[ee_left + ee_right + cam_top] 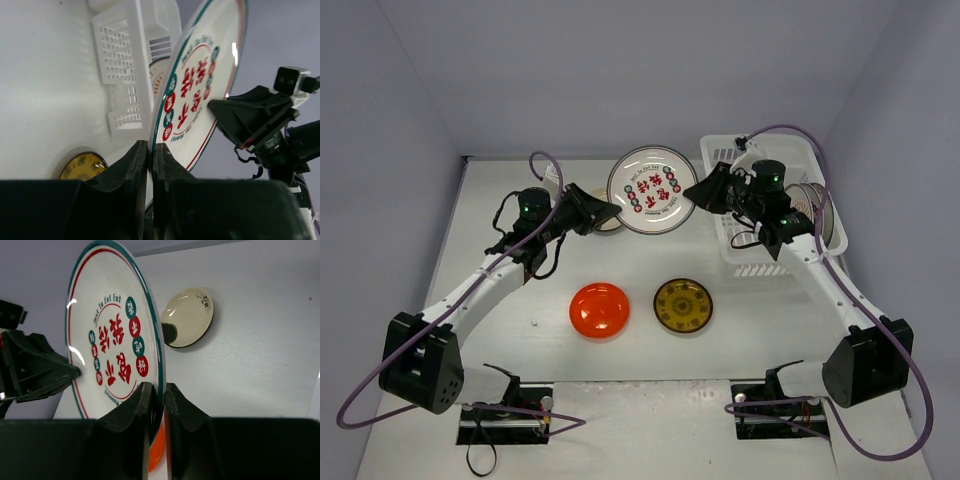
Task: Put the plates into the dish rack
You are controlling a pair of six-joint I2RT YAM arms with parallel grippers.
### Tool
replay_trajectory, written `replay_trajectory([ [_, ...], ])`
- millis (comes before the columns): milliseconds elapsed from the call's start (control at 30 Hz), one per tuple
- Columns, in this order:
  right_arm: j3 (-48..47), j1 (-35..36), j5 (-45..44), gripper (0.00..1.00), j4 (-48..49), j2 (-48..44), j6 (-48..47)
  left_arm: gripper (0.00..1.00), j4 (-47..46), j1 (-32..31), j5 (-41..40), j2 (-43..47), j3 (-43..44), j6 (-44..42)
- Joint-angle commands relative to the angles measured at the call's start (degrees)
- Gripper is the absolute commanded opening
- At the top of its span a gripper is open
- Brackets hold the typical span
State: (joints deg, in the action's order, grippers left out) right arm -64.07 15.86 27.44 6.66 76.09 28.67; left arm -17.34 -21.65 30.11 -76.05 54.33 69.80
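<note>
A white plate with red patterns [651, 190] is held on edge in the air between both grippers. My left gripper [611, 211] is shut on its left rim, seen close in the left wrist view [150, 150] with the plate [200, 85] above it. My right gripper [693, 194] is shut on its right rim, seen in the right wrist view [159, 392] with the plate [112, 335]. The white dish rack [748, 262] stands at the right with plates [810, 203] standing in it. A red-orange plate [599, 310] and a yellow-brown plate [682, 305] lie on the table.
A cream plate [189, 317] lies on the table under my left gripper, mostly hidden in the top view. The rack's slotted wall [125, 65] stands to the right of the held plate. Grey walls close in the table at the back and sides.
</note>
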Motion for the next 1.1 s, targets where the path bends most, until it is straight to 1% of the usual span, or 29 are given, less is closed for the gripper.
replay_trajectory([
  [0, -3.6, 0.1, 0.7, 0.11, 6.3, 0.0, -0.2, 0.0, -5.8, -0.3, 3.6, 3.3, 1.3, -1.7],
  [33, -3.7, 0.1, 0.6, 0.01, 6.3, -0.2, -0.5, 0.0, -4.7, -0.3, 3.6, 3.4, 1.4, -2.0],
  [100, -4.2, 0.1, 0.4, 0.0, 5.7, -0.4, -1.9, 0.0, -3.1, -0.4, 3.6, 3.4, 2.1, -3.9],
  [133, -4.7, 0.1, 0.1, 0.0, 5.1, -0.7, -2.6, 0.13, -1.0, -0.3, 3.6, 3.3, 2.4, -4.6],
  [167, -5.2, 0.1, -0.4, 0.0, 4.3, -0.9, -3.5, 0.21, 0.7, -0.4, 3.5, 3.2, 3.3, -5.6],
  [200, -5.9, 0.0, -1.8, 0.0, 2.2, -1.2, -6.2, 0.26, 2.7, -0.3, 2.7, 3.2, 4.0, -8.1],
  [233, -7.5, 0.0, -3.3, 0.0, 0.7, -1.9, -8.2, 0.43, 7.9, -0.2, 2.1, 3.4, 4.7, -9.6],
  [267, -8.5, -0.1, -5.2, 0.0, -1.1, -2.4, -10.2, 0.52, 10.5, -0.2, 1.3, 3.5, 6.1, -11.3],
  [300, -9.6, -0.4, -9.4, 0.0, -4.7, -2.7, -14.5, 0.57, 16.0, -0.3, -0.8, 3.7, 6.8, -14.7],
  [333, -11.8, -0.5, -11.7, 0.0, -6.2, -3.6, -16.6, 0.66, 19.5, -0.2, -2.3, 4.3, 7.4, -16.4],
  [367, -12.8, -0.7, -14.1, 0.0, -10.0, -3.8, -18.7, 0.68, 23.0, -0.1, -3.9, 4.5, 8.7, -20.4],
  [400, -13.7, -0.7, -19.6, 0.0, -11.3, -4.5, -20.6, 0.7, 29.3, -0.1, -5.4, 4.9, 9.5, -22.4],
  [433, -14.8, -0.7, -22.1, 0.0, -12.4, -4.7, -24.1, 0.73, 32.8, -0.1, -9.2, 4.8, 10.4, -24.3],
  [500, -15.6, -0.9, -26.4, 0.0, -15.1, -5.5, -27.3, 0.74, 41.3, 0.1, -12.9, 4.9, 12.0, -29.2],
  [533, -16.3, -1.3, -30.3, 0.0, -15.8, -5.7, -30.7, 0.74, 43.3, 0.1, -16.0, 4.9, 12.1, -30.4],
  [600, -16.5, -1.4, -34.8, 0.0, -17.4, -6.2, -34.1, 0.74, 48.5, 0.3, -19.1, 5.7, 11.7, -33.5],
  [633, -16.4, -2.0, -39.2, 0.0, -17.7, -6.2, -37.8, 0.74, 49.8, 0.4, -21.6, 6.0, 11.3, -34.2],
  [733, -15.2, -3.6, -45.5, 0.0, -18.6, -6.0, -44.0, 0.75, 53.5, 1.1, -23.8, 7.1, 9.7, -36.6],
  [833, -14.1, -7.2, -47.1, 0.0, -18.3, -5.7, -47.0, 0.75, 54.5, 2.0, -23.4, 8.6, 7.1, -37.9],
  [900, -12.6, -9.6, -48.5, 0.0, -17.8, -5.3, -50.0, 0.79, 54.9, 2.2, -23.4, 9.8, 5.9, -38.4],
  [967, -10.6, -10.4, -51.7, 0.0, -16.3, -5.0, -53.4, 0.79, 55.5, 2.6, -23.8, 10.5, 4.5, -38.9],
  [1067, -9.1, -10.5, -54.2, 0.0, -13.7, -4.5, -56.6, 0.8, 56.2, 2.8, -24.0, 10.7, 3.6, -39.4],
])
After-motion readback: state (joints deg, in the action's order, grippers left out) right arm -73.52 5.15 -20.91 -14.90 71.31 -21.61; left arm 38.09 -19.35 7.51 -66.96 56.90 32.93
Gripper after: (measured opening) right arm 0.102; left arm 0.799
